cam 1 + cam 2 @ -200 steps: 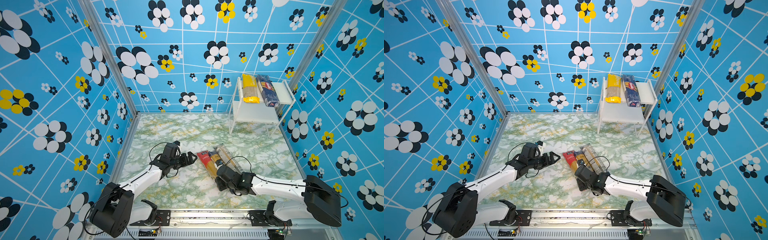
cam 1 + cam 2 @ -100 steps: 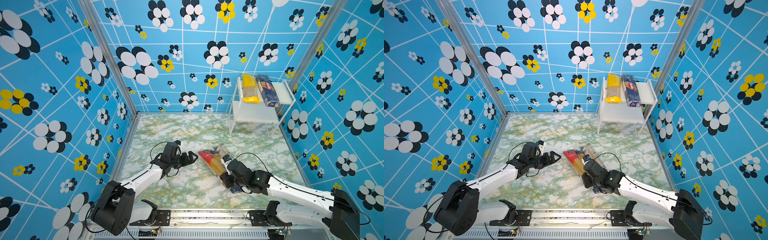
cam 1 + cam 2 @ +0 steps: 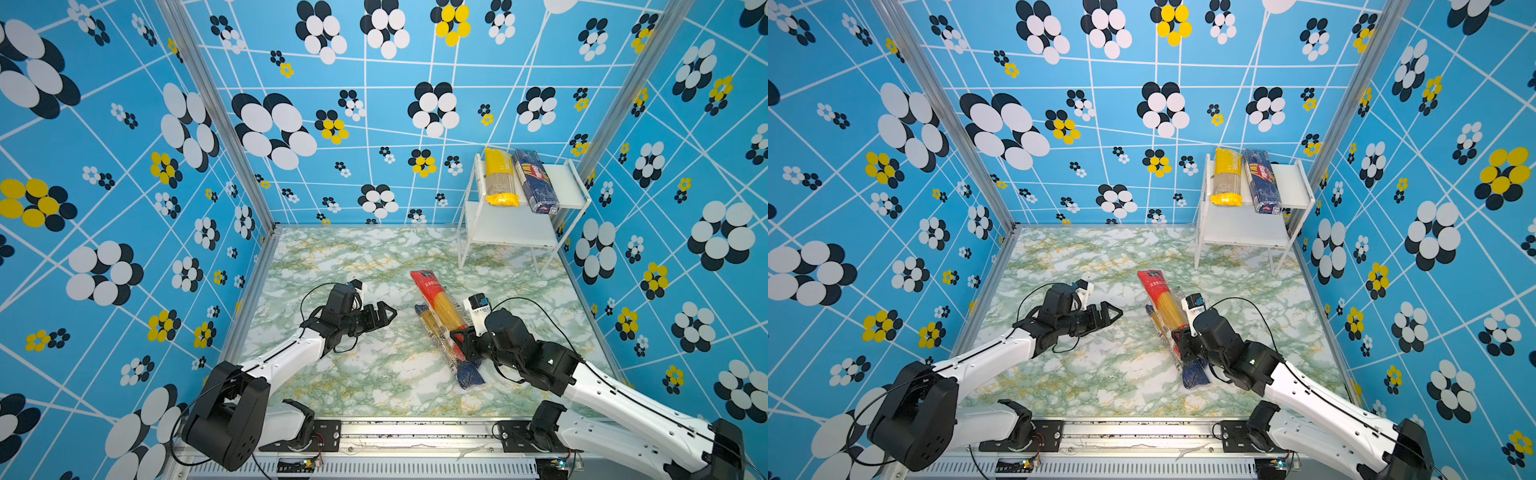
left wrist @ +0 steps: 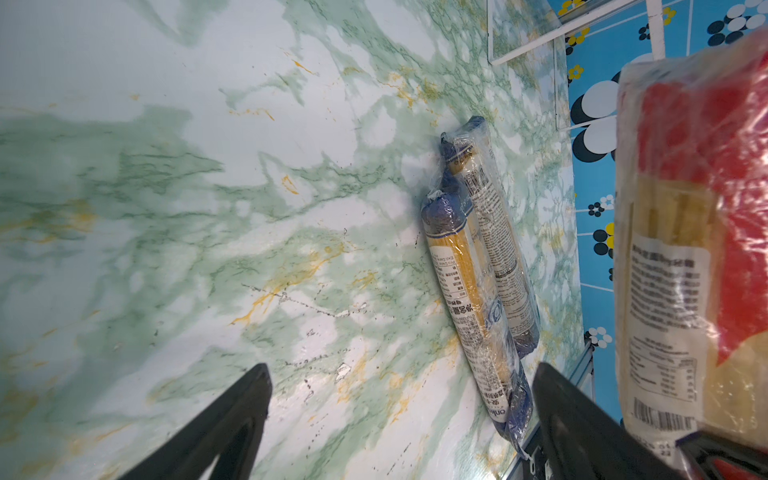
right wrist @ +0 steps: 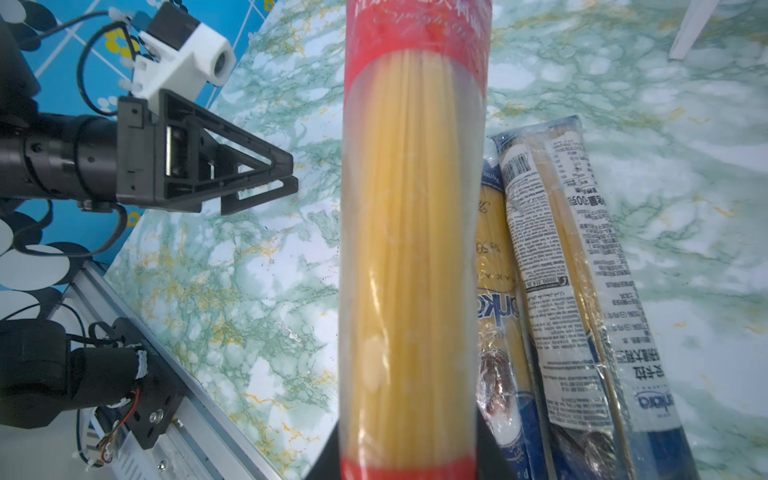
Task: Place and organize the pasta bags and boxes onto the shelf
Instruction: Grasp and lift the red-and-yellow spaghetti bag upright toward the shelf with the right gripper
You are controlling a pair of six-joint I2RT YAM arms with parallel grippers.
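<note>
**Right claw pinches red pack, left claw spread**

The right claw (image 3: 457, 347) is clamped on the red pack (image 3: 436, 297) at its near end. The rest of the pack juts straight ahead of the claw over the table (image 3: 332, 257). Under and just beside that claw lie two clear packs (image 4: 469, 299), touching along their length, flat on the table. A blue end pokes out behind the claw toward the front rail (image 3: 415, 428).

The left claw (image 3: 384, 316) is spread wide and holds nothing. Its tips point at the red pack, near it but apart. Bare table lies behind and beside it, out to the left wall (image 3: 124, 249).

The shelf (image 3: 511, 226) stands well beyond the right claw, in the far corner against two walls. Open table runs between the shelf and the claw. The top board carries one yellow pack (image 3: 500, 180) and one blue pack (image 3: 536, 183) side by side, with a bare strip beside the blue one. The lower board is bare white.

Both arms reach low and forward from the rail, elbows bent.

There are five packs, two arms and one shelf.
</note>
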